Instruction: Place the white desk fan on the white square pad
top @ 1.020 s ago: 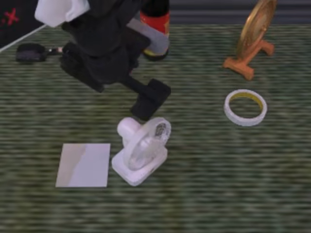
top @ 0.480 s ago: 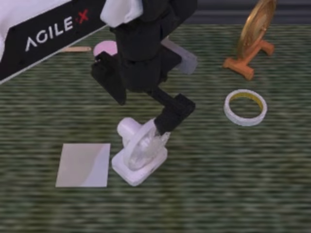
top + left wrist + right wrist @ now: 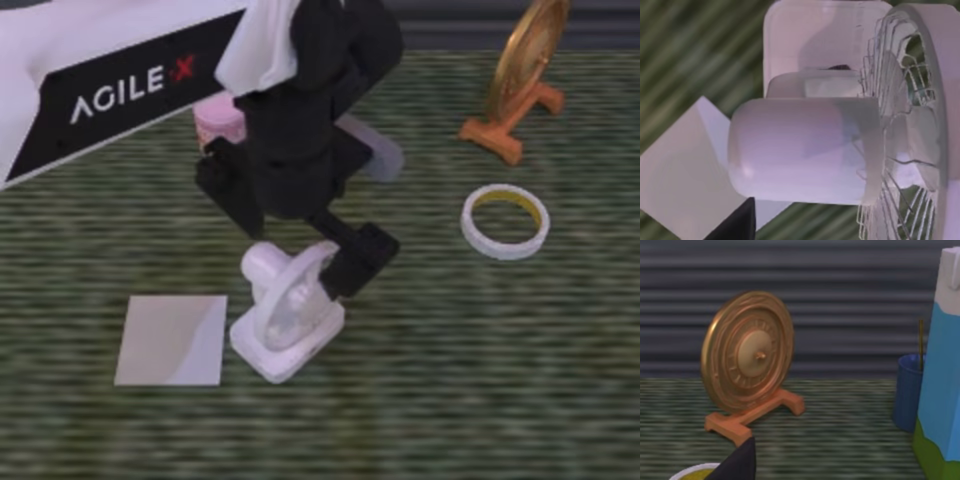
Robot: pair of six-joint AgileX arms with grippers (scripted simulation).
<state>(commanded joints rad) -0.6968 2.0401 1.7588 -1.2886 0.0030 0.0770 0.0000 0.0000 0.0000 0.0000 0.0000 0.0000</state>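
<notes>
Our left gripper (image 3: 318,268) sits over the white desk fan (image 3: 290,312) at the top view's centre, one finger (image 3: 358,258) by the grille; whether it grips we cannot tell. The fan stands upright just right of the white square pad (image 3: 172,340), lower left. Tape ring (image 3: 505,221) lies at right.

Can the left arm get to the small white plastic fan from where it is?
Probably yes. The left tool hangs right over the small white plastic fan, one dark finger by its round grille, nothing between.
</notes>
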